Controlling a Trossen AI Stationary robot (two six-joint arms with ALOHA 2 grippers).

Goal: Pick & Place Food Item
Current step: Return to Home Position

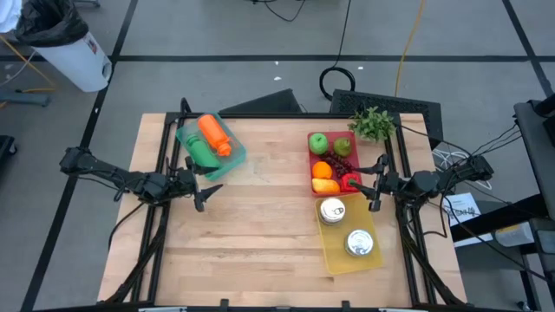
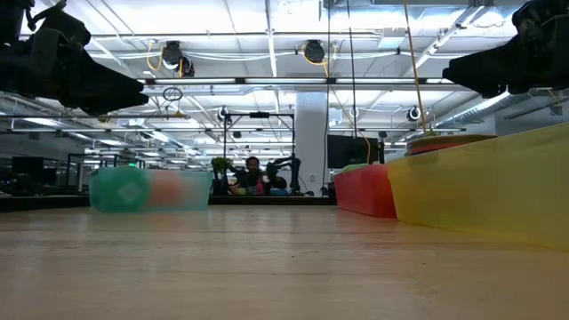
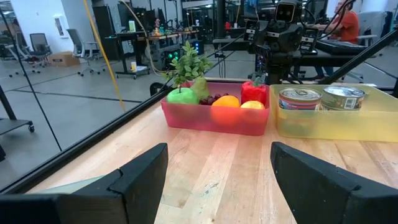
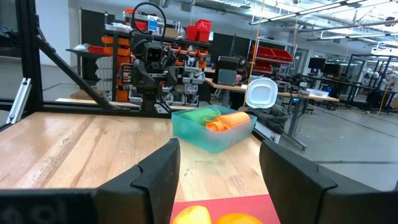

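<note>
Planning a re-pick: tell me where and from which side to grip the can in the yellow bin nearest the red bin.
Grip the can across its round side wall, coming straight down: it stands upright, lid up, and the walls of the yellow bin would likely block a sideways approach. The right gripper is nearest.

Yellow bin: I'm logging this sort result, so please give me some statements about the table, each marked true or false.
1. Two cans sit in the yellow bin. True.
2. The red bin is empty. False: it holds fruit.
3. The left gripper grips a can. False: it is open and empty, near the teal bin.
4. The right gripper is open, beside the red bin. True.
5. The teal bin touches the yellow bin. False: they stand apart, on opposite sides of the table.
</note>
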